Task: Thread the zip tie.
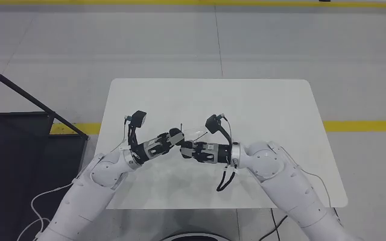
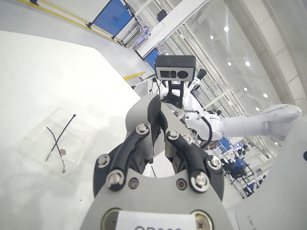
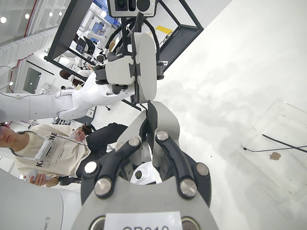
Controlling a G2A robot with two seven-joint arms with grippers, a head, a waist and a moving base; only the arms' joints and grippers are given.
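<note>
Left hand (image 1: 177, 141) and right hand (image 1: 188, 148) held tip to tip above bench (image 1: 271, 108), likely so tie end can be fed into tie head. Both hands squeezed shut; whether a tie is pinched cannot be told. Two black zip ties (image 2: 65, 127) counted, crossed in one clear tray (image 2: 30, 140). One small brown bit (image 2: 63, 152) seen beside them.
</note>
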